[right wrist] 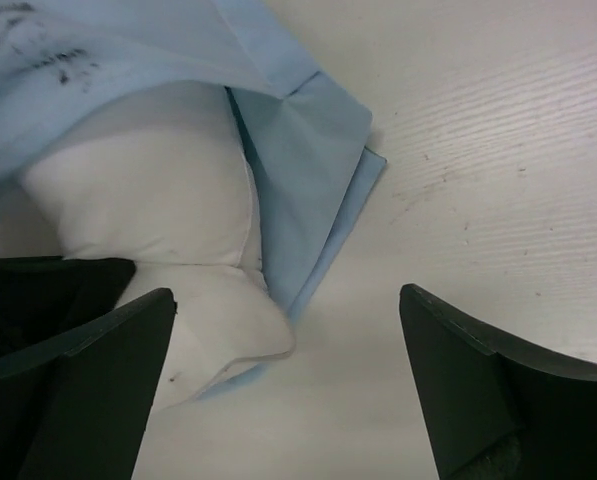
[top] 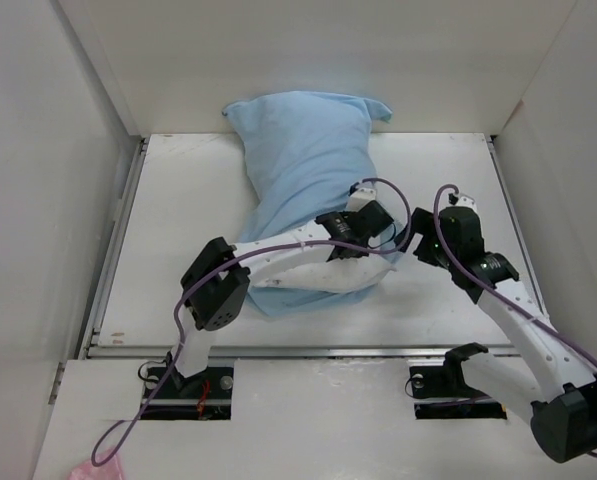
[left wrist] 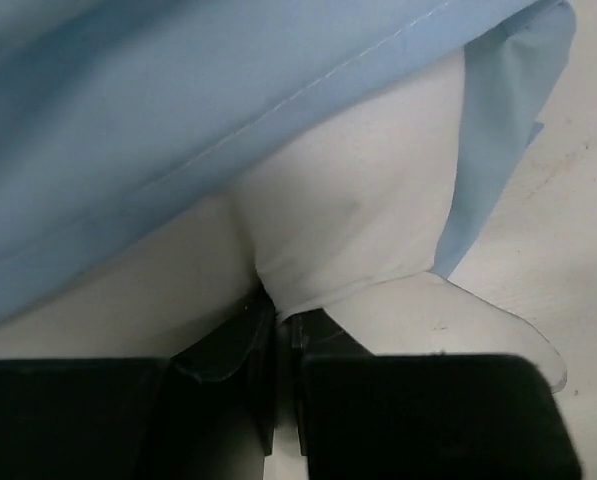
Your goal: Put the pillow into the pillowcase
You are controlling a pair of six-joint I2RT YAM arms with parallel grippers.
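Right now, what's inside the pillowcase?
The pillow: its white near end sticks out of the pillowcase mouth, pinched by the left tool. The cloth hides how far in it reaches.

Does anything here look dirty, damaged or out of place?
The pillowcase has dark smudges near its open end, seen from the right wrist. A corner of the pillow sticks out, pinched by the left hand.

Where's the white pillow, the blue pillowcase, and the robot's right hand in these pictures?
pillow (left wrist: 358, 200), left wrist view: bare white bulge poking out of the case.
pillowcase (top: 298, 140), top view: its blue far half.
right hand (right wrist: 286, 292), right wrist view: gap between its open fingers.
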